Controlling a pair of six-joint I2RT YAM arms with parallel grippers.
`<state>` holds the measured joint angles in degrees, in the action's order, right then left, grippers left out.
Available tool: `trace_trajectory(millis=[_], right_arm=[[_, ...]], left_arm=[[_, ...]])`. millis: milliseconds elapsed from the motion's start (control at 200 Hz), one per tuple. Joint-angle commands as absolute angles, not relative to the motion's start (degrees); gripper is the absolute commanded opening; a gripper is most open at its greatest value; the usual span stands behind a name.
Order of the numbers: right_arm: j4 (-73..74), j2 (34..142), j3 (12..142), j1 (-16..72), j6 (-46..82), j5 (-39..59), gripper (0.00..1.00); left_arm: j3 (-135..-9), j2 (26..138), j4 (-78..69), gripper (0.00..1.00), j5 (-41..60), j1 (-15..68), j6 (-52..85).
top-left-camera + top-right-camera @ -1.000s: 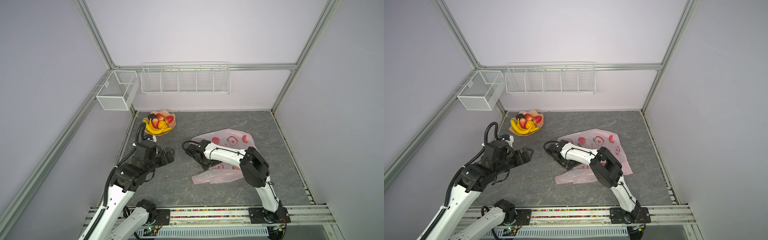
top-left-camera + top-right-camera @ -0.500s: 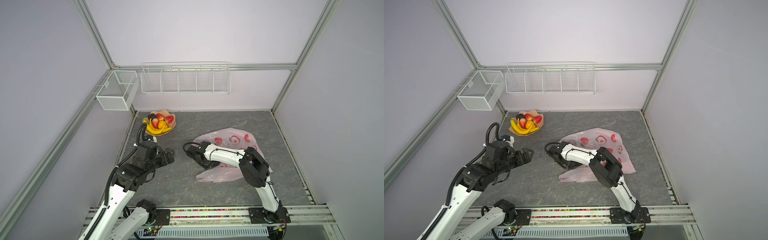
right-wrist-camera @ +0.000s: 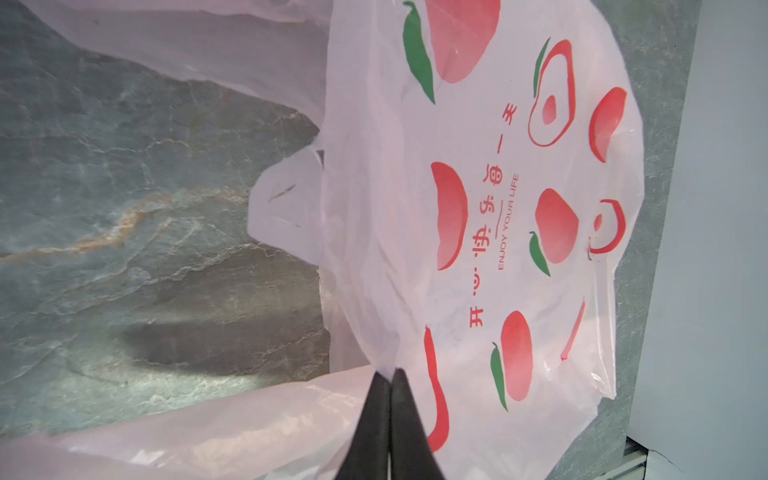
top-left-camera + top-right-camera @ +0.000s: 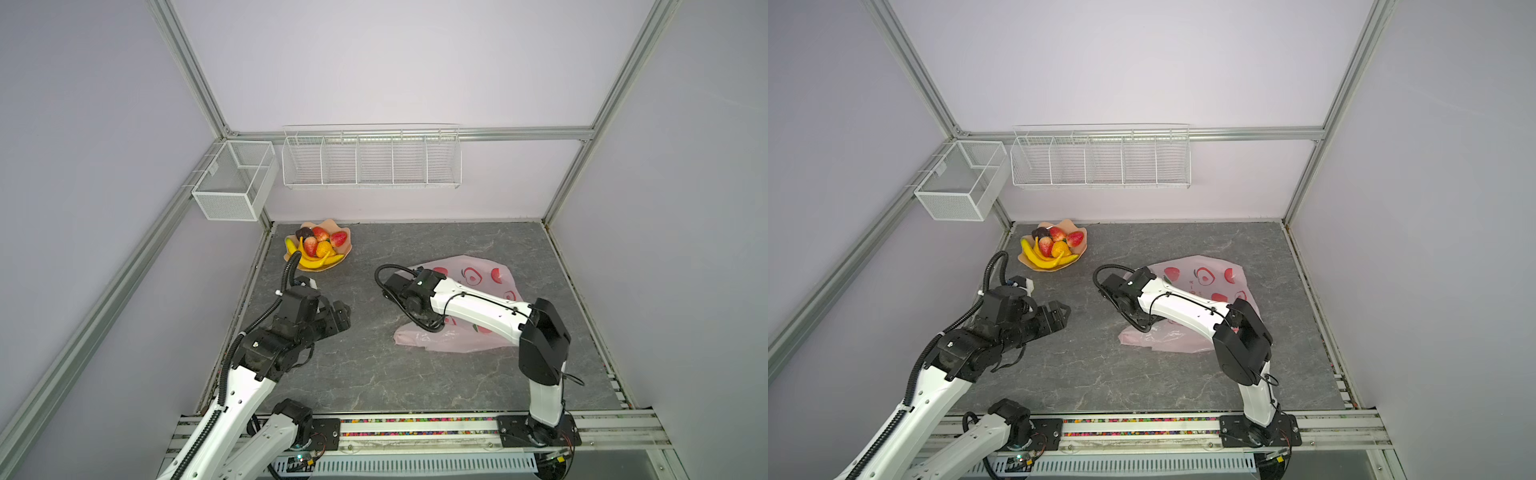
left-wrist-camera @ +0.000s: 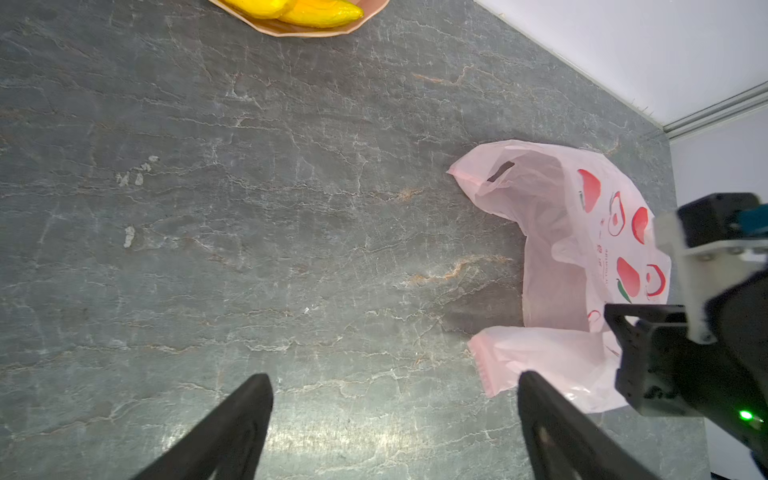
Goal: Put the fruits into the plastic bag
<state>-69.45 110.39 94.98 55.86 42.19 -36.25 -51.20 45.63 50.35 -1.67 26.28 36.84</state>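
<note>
The right gripper's [image 3: 390, 374] fingers [image 3: 374, 409] are pressed together with a fold of the plastic bag's [image 3: 478, 232] upper film pinched at their tips, and the film rises to a small peak there. Across the table the left gripper [image 5: 395, 376] hangs above bare stone with its fingers spread wide, holding nothing. Outward from the pinch, the plastic bag [image 4: 486, 276] lies on the right half of the table [image 4: 374, 370] in both top views. Its two handle loops and mouth point toward the middle of the table and the left arm, and its closed bottom points toward the right wall, so its long axis runs roughly left to right. The printing faces up. The fruits [image 4: 318, 249] are piled in the peach-coloured dish [image 4: 347, 243] at the far left corner, well apart from the bag. A second ago the right fingers stood apart — now they are closed on the film. The bag's near-left corner has drawn in a little toward the arm, and the sheet looks more bunched. The left arm has shifted slightly to the right, and the fruits have not moved.
</note>
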Motion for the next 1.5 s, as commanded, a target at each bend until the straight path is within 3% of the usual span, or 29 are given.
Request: trace_trajectory(millis=[0,275,620,905,1190,1265,1459,1494], right_arm=[[-70.94,107.21,95.47,55.56,43.1,-38.06,0.06],[-64.08,98.38,89.47,55.66,42.28,-36.27,0.06],[-55.33,89.4,78.93,55.97,40.39,-34.11,0.06],[-49.89,84.51,74.26,56.22,39.37,-32.5,0.06],[-48.33,82.66,72.63,56.22,38.52,-30.94,0.06],[-47.5,81.79,71.79,56.17,38.42,-29.93,0.06],[-47.28,79.4,69.33,55.59,40.67,-26.49,0.06],[-48.29,79.27,69.55,55.28,42.19,-26.17,0.16]], left_arm=[[-49.23,45.42,47.25,0.91,-0.02,26.46,39.01],[-42.15,49.77,23.1,0.89,11.16,29.11,49.76],[-48.11,72.67,-4.64,0.91,15.41,39.15,69.9],[-56.01,88.01,-14.41,0.9,17.39,43.27,79.94],[-59.47,97.65,-19.31,0.83,18.16,45.79,85.64],[-59.84,98.96,-19.58,0.72,16.9,45.79,85.93],[-62.75,102.48,-22.26,0.09,18.62,45.79,84.92],[-62.75,102.04,-21.58,0.02,18.39,45.79,84.24]])
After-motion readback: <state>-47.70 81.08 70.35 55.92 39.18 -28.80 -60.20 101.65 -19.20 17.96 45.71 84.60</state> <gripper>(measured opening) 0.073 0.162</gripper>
